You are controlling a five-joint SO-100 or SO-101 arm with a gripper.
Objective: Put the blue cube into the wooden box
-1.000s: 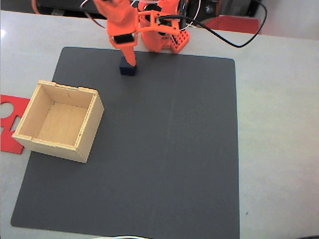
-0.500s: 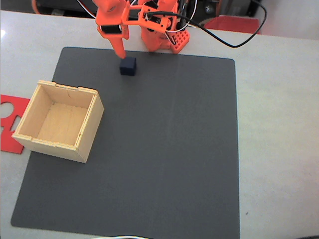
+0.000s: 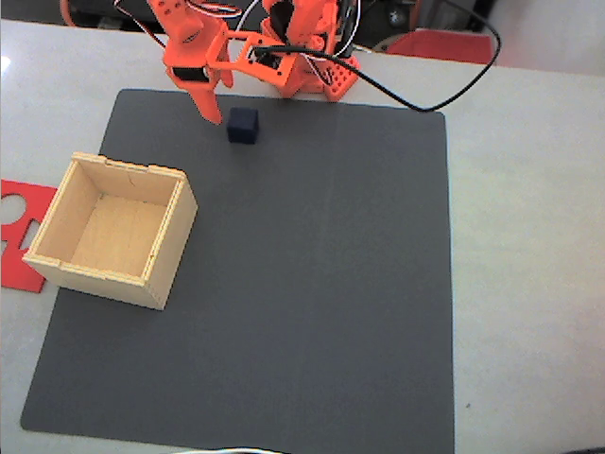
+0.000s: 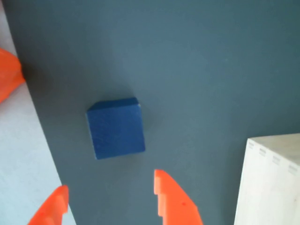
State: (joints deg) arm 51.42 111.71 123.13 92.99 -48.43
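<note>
Navy and matte, the blue cube (image 3: pixel 242 125) sits on the dark mat (image 3: pixel 312 284) near the mat's far edge, resting flat and free of any grip. In the fixed view the orange arm's fingers (image 3: pixel 209 102) hang just left of the cube, a little farther back, apart from it. The wrist view shows the cube (image 4: pixel 116 128) beyond the two orange fingertips (image 4: pixel 171 197), which stand spread with mat showing between them and nothing held; the cube lies ahead of that gap, not inside it. The wooden box (image 3: pixel 168 248) stands upright at the left of the mat, nearer the camera than the cube and well apart from it, its pale bottom bare. A corner of the box (image 4: pixel 269 180) enters the wrist view at the lower right. A red plate (image 3: pixel 14 236) lies on the pale counter (image 3: pixel 529 236) left of the box.
</note>
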